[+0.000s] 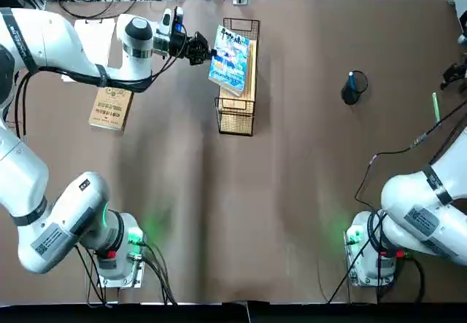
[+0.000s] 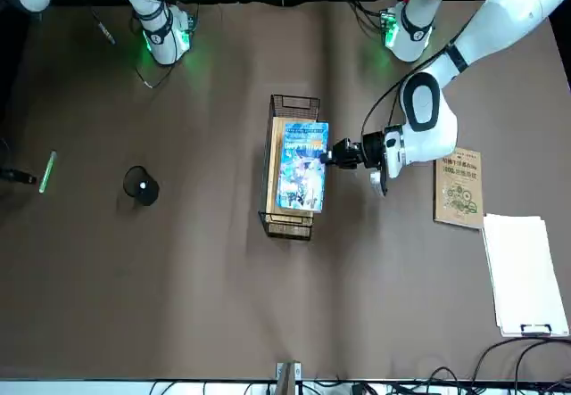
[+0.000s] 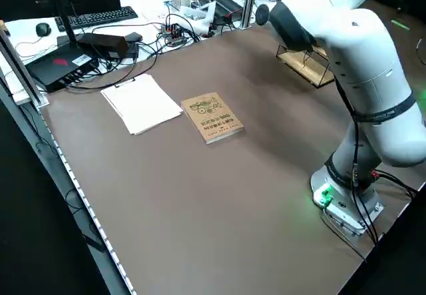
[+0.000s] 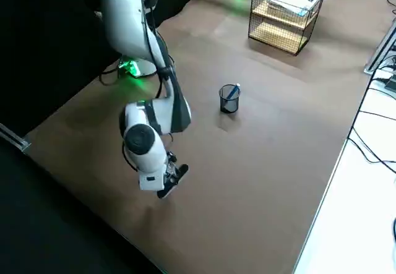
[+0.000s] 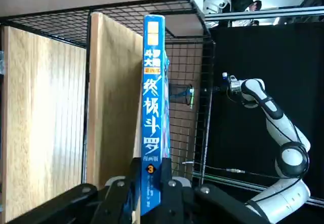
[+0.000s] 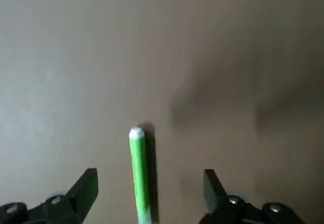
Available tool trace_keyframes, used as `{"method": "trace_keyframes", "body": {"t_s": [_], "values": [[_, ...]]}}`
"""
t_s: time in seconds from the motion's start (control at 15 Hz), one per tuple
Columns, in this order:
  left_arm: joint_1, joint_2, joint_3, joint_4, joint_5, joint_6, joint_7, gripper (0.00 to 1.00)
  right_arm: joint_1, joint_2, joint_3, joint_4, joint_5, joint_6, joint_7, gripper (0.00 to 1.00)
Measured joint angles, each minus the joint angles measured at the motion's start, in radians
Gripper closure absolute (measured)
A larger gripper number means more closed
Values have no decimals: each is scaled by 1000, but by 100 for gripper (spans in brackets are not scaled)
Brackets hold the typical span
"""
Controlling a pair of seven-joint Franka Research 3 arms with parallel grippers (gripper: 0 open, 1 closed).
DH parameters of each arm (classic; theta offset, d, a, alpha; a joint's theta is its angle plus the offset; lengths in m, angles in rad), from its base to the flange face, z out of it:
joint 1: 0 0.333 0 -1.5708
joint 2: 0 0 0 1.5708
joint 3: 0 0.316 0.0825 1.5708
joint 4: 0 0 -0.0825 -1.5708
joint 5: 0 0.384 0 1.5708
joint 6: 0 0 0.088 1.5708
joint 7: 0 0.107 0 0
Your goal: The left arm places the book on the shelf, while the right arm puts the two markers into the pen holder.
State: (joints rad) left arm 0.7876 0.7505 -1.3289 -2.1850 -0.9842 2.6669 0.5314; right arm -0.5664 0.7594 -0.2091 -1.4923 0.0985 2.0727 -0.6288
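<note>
Your left end effector [image 2: 335,156] is pinching the book [image 2: 302,166] by its spine edge, fingers clamped on either side of it, and the left arm [image 2: 428,114] reaches across from the far left part of the tabletop [image 2: 223,306]. The book lies over the pale wooden top board of the shelf [image 2: 290,221], cover up, and the left wrist view shows its blue spine [image 5: 153,113] standing against the board while the grip is on. Your right end effector [image 6: 147,196] has its fingers spread wide, straddling the light green marker [image 6: 137,171], which lies flat on the tabletop between them without touching either one. In the top view that green marker [image 1: 435,107] sits near the right edge, well apart from the pen holder [image 1: 353,88]. The blue marker [image 4: 232,92] is already standing in the pen holder, tip poking above the rim. To the left of the shelf, the tan-brown book [image 1: 111,108] and a white paper sheet [image 2: 525,274] lie flat on the tabletop.
</note>
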Motion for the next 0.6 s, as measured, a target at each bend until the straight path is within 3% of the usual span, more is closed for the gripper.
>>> {"method": "trace_keyframes", "body": {"t_s": [0.27,0.4,0.53,0.6], "values": [[-27,0,26,1,0,7,7,81,25,30,0,-11,-21,7,78,16],[-44,0,37,3,0,19,14,81,30,31,0,-31,-27,7,101,35],[-58,1,47,5,0,24,16,81,30,31,-3,-40,-36,7,110,39],[-65,0,51,6,0,25,17,81,29,31,-4,-41,-40,7,111,47]]}}
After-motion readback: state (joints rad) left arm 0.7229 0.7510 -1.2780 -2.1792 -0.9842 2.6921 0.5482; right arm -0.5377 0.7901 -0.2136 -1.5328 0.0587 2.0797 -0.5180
